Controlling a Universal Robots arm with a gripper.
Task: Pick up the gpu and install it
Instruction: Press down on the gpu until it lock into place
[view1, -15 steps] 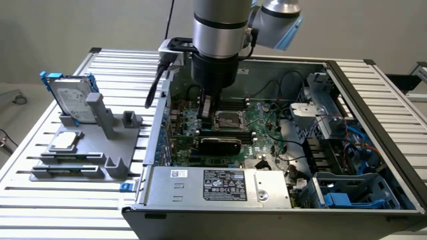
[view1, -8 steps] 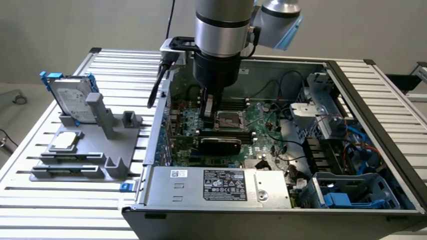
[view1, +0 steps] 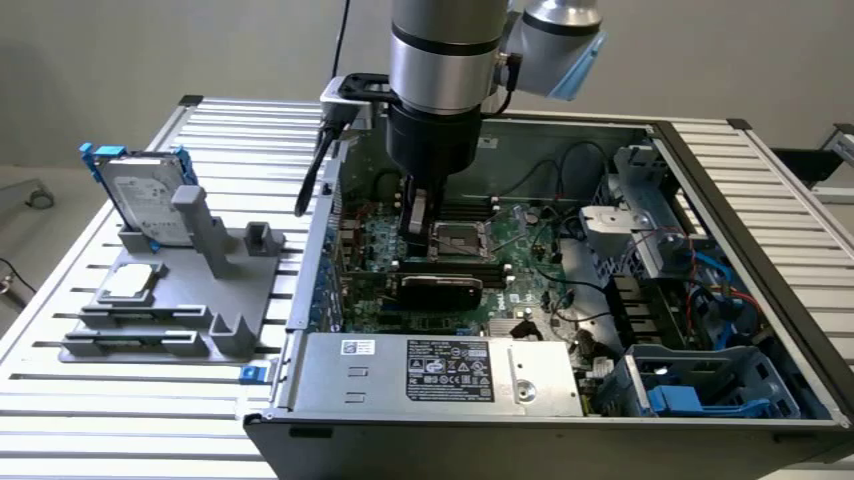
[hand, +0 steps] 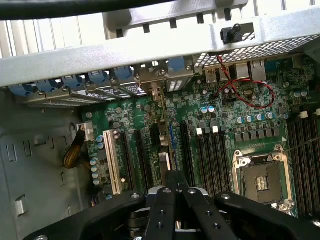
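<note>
One arm reaches down into the open case (view1: 747, 180), its gripper (view1: 422, 235) hanging over the middle of the motherboard (view1: 534, 225), just on the exterior view's left of the CPU socket (view1: 461, 240). In the wrist view the gripper (hand: 175, 175) has its fingers (hand: 162, 205) drawn together, tips meeting, with nothing visibly clamped between them.

The gpu (view1: 441, 290) stands on the board nearer than the gripper, black shroud facing the camera, apart from the fingertips. It sits between the memory slots beside the socket and the power supply (view1: 441, 370) along the near wall. Whether its edge is fully down in a slot I cannot tell.

Room is tight. The case's left wall (view1: 320, 240) rises close beside the arm, and the drive cage (view1: 641, 220) and loose cables crowd the right half. Above the board the case is open.

Well apart on the table (view1: 240, 130), at the exterior view's left, a hard drive (view1: 140, 195) stands upright in a grey stand (view1: 200, 290).
</note>
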